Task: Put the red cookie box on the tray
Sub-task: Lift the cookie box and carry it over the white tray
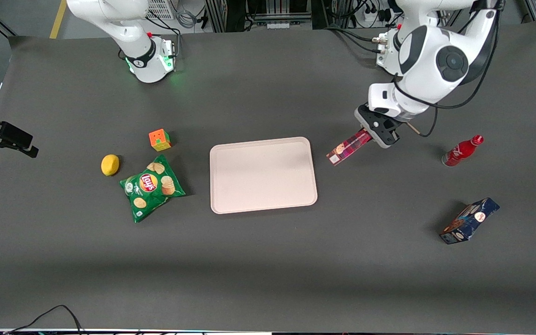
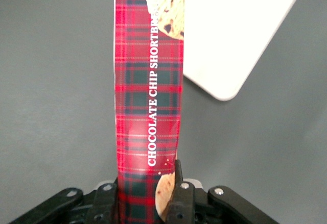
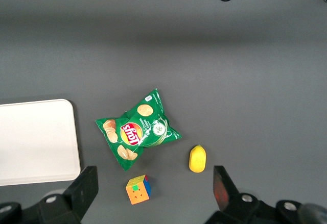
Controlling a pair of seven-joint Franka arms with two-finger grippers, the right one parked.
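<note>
My left gripper (image 1: 376, 135) is shut on one end of the red cookie box (image 1: 348, 148), a long slim red tartan carton, and holds it lifted above the table. The box's free end points toward the tray (image 1: 263, 175), a flat pale cream-pink rectangle with a low rim, and stops just short of the tray's edge. In the left wrist view the box (image 2: 148, 96) runs out from between the two black fingers (image 2: 180, 196), and a corner of the tray (image 2: 230, 35) shows to the right of it. The tray holds nothing.
A red cola bottle (image 1: 462, 150) and a dark blue snack box (image 1: 469, 220) lie toward the working arm's end. A green chips bag (image 1: 151, 187), a lemon (image 1: 110, 164) and a colour cube (image 1: 159, 139) lie toward the parked arm's end.
</note>
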